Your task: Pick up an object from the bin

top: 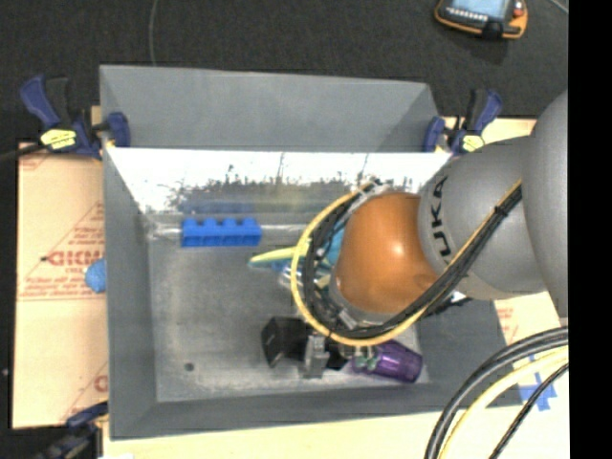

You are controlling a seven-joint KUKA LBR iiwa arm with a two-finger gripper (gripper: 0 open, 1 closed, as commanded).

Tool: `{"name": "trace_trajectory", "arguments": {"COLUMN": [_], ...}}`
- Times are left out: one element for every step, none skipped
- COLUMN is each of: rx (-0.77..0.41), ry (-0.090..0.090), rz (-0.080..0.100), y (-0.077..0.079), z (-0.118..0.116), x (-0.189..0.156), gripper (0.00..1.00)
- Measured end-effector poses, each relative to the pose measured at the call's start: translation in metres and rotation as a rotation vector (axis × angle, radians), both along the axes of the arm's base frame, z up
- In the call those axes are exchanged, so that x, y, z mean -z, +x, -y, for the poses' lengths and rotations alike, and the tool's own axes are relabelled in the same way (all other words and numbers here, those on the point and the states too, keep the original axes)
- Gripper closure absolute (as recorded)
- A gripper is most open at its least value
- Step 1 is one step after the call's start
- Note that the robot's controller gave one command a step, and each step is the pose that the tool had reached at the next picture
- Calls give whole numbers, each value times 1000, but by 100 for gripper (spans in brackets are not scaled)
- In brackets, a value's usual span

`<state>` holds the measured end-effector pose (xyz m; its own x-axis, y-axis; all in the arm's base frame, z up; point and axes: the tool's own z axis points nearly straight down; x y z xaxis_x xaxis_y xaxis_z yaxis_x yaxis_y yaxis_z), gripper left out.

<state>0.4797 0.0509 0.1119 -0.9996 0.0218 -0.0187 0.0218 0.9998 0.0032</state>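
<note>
Seen from above, the grey KUKA arm (497,228), the black letters "UKA" readable on its casing, reaches from the right into the grey metal bin (129,304). Its rounded orange wrist cover (378,251), looped with yellow and black cables, hangs over the right part of the floor. We see the gripper (316,352) low by the near wall, between a black blocky plastic piece (280,339) on its left and a purple cylinder (390,361) lying on its side to its right, just beside both. We cannot tell whether it is parted, closed or gripping anything. By the far wall lies a blue studded plastic brick (221,230); a thin yellow strip (273,254) and a teal piece (330,247) show at the cover's edge.
</note>
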Motion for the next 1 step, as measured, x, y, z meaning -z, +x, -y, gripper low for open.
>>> {"name": "trace_trajectory", "arguments": {"rx": [2], "ry": [0], "rz": [-4], "y": [-1], "z": [0], "x": [-17], "gripper": [100]}}
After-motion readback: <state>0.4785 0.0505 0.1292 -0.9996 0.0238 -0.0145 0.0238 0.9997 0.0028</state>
